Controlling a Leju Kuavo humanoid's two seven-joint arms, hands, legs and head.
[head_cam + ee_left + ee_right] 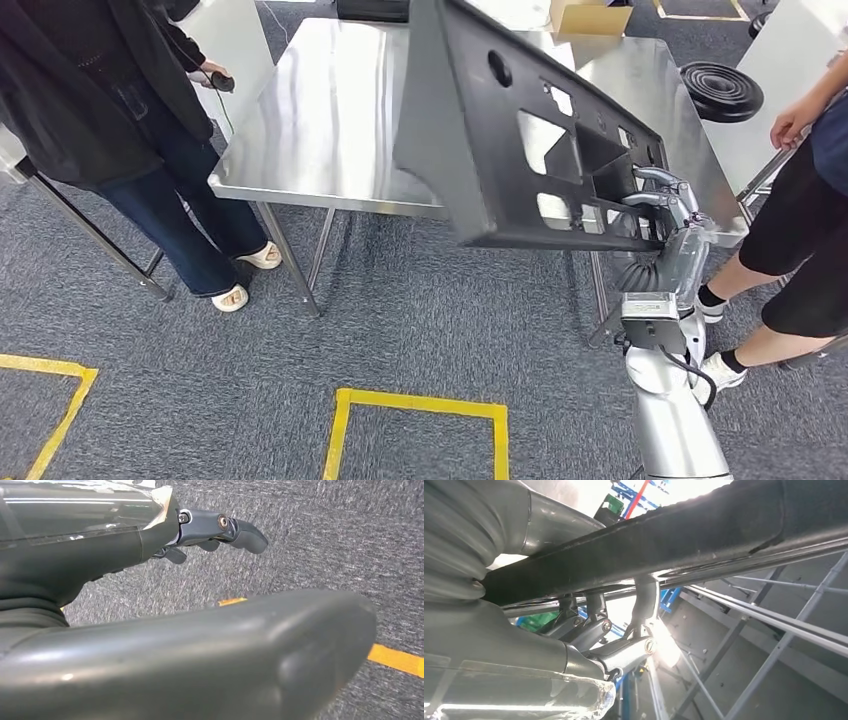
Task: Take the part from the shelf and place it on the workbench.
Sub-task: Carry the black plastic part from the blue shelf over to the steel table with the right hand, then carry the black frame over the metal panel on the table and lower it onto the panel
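My right hand (668, 205) grips the big stiff black plastic panel (520, 130) by its lower edge, awkward and top-heavy, above the steel table (320, 120).

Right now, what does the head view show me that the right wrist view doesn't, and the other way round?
Head view alone: the steel workbench ahead, a black ribbed disc beside it and a cardboard box behind it, a person on each side, and yellow floor tape. Right wrist view alone: the fingers hooked over the panel's edge from beneath, with grey metal bars behind. Both: the right hand gripping the big black panel.
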